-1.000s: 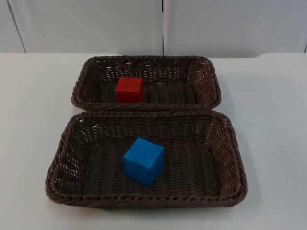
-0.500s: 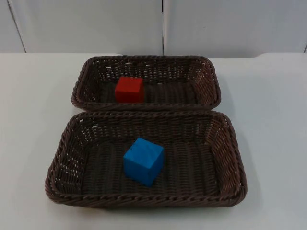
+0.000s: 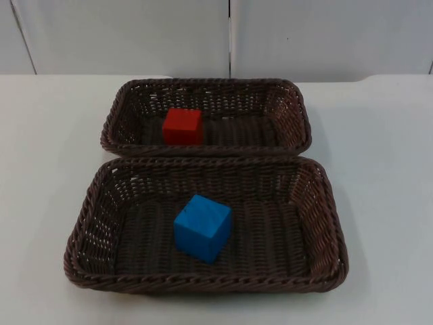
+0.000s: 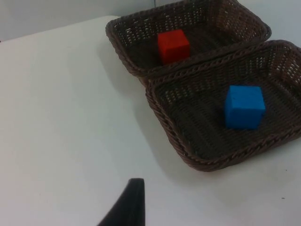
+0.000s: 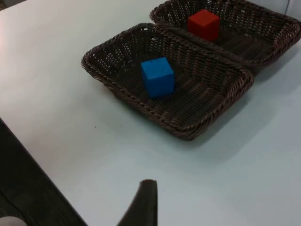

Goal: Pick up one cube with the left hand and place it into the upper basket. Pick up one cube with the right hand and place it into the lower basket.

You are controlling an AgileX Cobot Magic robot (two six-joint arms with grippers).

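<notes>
On the white table (image 3: 54, 169) two dark woven baskets sit long side to long side, rims touching. The upper basket (image 3: 291, 108), nearer the grey wall (image 3: 135, 34), holds a red cube (image 3: 183, 126) lying flat on its floor, toward its left half. The lower basket (image 3: 325, 223), closer to where I stand, holds a blue cube (image 3: 202, 227), turned a little askew and resting near the middle of the floor. Each basket has one cube, so by the look of it both placements the task calls for are already done, and nothing seems left to carry.

That would explain where the arms are: both appear to be pulled back and waiting off to the sides. From the left arm's wrist the baskets lie well away across bare table, the red cube (image 4: 173, 45) and blue cube (image 4: 243, 106) both plain to see; from the right arm's wrist the same pair shows from the other side, blue cube (image 5: 157, 76) nearer, red cube (image 5: 203, 24) beyond.

Of the left gripper (image 4: 126, 207) I can make out one black fingertip, cut off at the edge, and the same goes for the right gripper (image 5: 143, 207). Whether either is open or closed I cannot tell, though neither has a cube.
</notes>
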